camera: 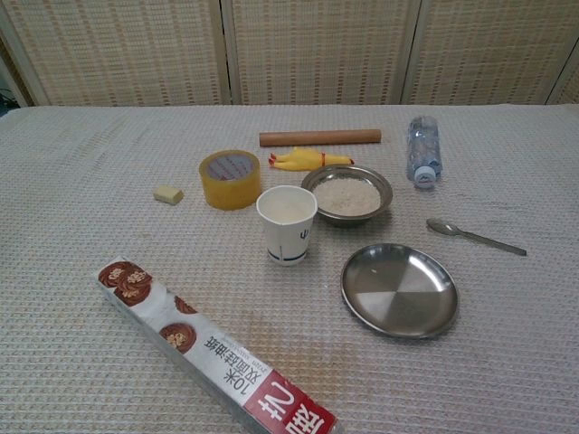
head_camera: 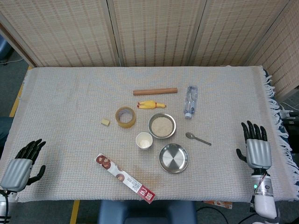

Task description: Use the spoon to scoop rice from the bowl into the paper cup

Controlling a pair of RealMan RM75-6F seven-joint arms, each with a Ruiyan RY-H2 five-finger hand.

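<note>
A metal bowl of rice (head_camera: 162, 125) (camera: 347, 193) sits near the table's middle. The white paper cup (head_camera: 144, 140) (camera: 287, 223) stands upright just in front and to the left of it. A metal spoon (head_camera: 197, 138) (camera: 474, 235) lies flat on the cloth to the right of the bowl, with its handle pointing right. My left hand (head_camera: 21, 165) rests open at the near left edge, far from everything. My right hand (head_camera: 256, 146) is open at the near right, its fingers spread, a short way right of the spoon. Neither hand shows in the chest view.
An empty steel plate (head_camera: 173, 158) (camera: 399, 289) lies in front of the bowl. A roll of tape (head_camera: 125, 116), a small eraser-like block (head_camera: 105, 122), a yellow rubber chicken (head_camera: 150, 104), a wooden rolling pin (head_camera: 155, 91), a water bottle (head_camera: 189, 101) and a cling-film box (head_camera: 124, 177) lie around them.
</note>
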